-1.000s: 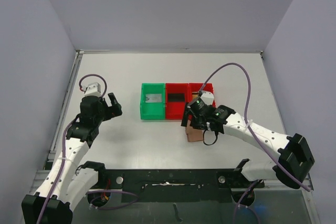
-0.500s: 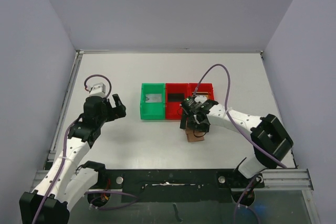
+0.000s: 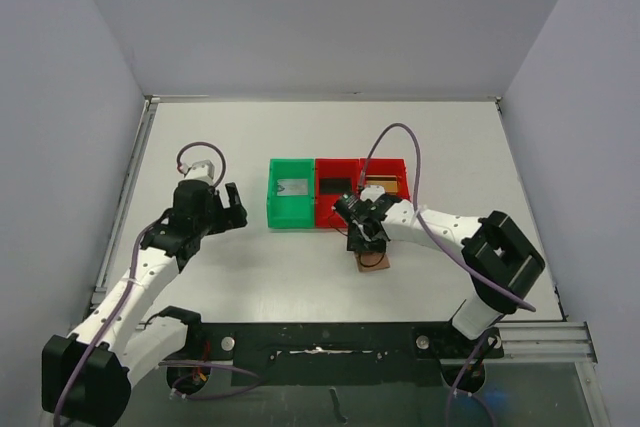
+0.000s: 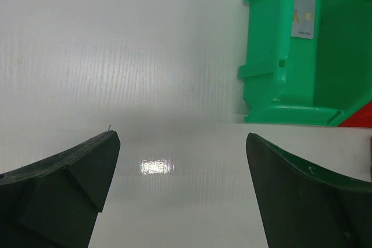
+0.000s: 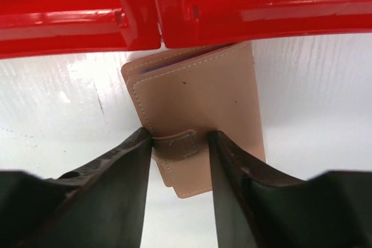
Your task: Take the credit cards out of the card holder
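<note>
While astride card-holder strap (image 5: 173, 145), right pincer (image 5: 180, 136).

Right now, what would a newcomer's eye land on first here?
Brightest are a green bin and two red bins side by side mid-table, each with a card inside. Just in front of the red ones, a tan card holder lies flat, with the right arm's jaws either side of its strap.
</note>
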Action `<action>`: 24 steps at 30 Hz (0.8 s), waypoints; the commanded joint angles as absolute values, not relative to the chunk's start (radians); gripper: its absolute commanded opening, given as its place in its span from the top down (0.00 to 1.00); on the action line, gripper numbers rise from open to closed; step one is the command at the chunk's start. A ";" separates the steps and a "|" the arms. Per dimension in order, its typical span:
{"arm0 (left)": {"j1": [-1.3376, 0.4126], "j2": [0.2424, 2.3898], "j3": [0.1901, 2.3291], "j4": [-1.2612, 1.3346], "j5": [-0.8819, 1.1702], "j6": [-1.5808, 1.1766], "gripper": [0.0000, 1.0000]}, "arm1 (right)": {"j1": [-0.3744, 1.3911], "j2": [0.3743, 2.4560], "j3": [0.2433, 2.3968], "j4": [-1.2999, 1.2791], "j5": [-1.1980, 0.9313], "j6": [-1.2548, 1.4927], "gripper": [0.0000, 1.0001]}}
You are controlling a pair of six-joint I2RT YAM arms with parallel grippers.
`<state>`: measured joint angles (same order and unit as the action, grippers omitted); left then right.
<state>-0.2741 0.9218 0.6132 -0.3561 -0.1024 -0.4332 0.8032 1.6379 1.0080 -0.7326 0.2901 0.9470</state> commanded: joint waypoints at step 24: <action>-0.433 1.004 0.698 -0.338 0.065 -0.612 0.13 | 0.824 1.120 0.633 -0.172 -0.083 1.046 0.85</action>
